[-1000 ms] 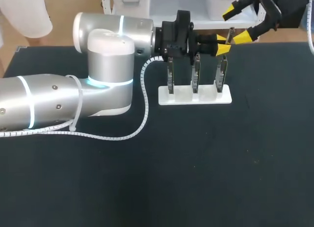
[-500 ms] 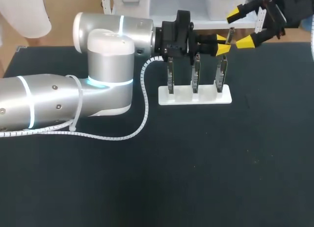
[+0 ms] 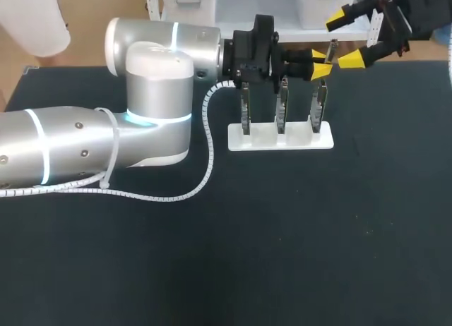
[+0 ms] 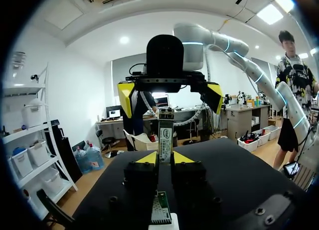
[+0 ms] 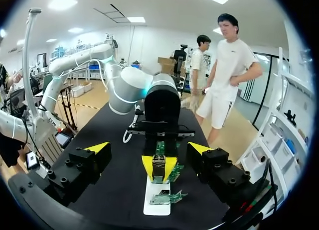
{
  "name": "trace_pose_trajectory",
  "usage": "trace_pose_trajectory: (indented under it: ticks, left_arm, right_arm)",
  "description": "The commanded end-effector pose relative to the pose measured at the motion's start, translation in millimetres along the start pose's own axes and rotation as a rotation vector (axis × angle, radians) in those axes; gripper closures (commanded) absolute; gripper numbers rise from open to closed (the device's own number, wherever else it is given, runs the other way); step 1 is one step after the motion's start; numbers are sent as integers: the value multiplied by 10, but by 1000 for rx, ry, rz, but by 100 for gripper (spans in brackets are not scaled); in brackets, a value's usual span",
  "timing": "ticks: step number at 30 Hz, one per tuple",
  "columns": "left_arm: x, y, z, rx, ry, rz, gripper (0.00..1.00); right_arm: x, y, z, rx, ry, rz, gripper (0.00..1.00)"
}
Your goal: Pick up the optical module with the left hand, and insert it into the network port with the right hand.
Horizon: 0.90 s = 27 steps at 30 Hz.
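Handover time imo: the right tool needs to square its gap on the free top end of the optical module, pinch both flat faces, and only then should the left tool let go, or it'll twist. Right now the left tool is clamped on the module's lower end, holding it upright near the white rack on the desk. Right tool's fingers are spread wide, module tip about level with their gap, not touching.
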<state>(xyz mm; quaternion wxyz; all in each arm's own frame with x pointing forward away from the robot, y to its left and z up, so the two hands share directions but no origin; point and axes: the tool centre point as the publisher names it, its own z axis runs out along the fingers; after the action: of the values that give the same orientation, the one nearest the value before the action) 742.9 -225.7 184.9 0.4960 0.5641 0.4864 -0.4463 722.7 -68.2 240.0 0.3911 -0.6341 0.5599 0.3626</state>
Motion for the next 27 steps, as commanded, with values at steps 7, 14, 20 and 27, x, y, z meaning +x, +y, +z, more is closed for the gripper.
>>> trace_pose_trajectory:
  ticks: [7, 14, 20, 27]
  left_arm:
    - [5, -20, -5, -6, -2, 3, 100]
    - [5, -20, -5, -6, -2, 3, 100]
    - [5, -20, -5, -6, -2, 3, 100]
    - [5, -20, -5, -6, -2, 3, 100]
  right_arm:
    - [35, 6, 13, 3, -35, 25, 0]
    - [51, 20, 19, 3, -41, 39, 0]
    - [47, 18, 22, -7, -45, 42, 0]
    - [47, 11, 26, -25, -46, 36, 0]
